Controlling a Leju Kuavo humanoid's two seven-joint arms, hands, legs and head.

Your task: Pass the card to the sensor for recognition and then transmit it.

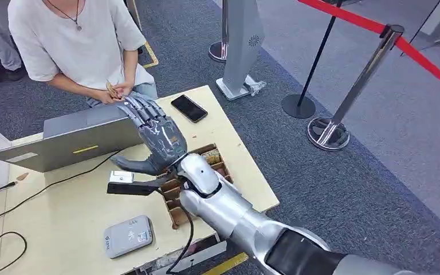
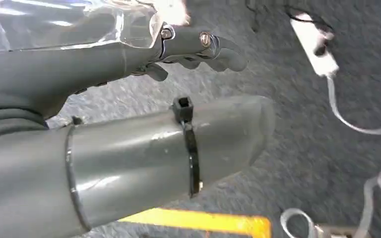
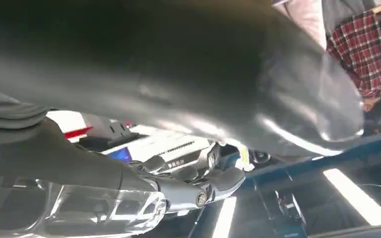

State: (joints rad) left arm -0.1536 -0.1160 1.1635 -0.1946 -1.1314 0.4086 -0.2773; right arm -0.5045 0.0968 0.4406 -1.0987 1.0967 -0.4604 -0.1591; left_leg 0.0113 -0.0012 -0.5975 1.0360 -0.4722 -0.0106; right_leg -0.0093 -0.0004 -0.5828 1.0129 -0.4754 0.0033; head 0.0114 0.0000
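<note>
One card, thin and tan, sits in the seated person's fingers just beyond the right hand, which is stretched out with fingers spread wide and holding nothing. The handover looks complete. The left hand hangs over grey carpet, fingers open and holding nothing. The rounded grey sensor lies on the pale wooden surface; next, withdraw the arm
</note>
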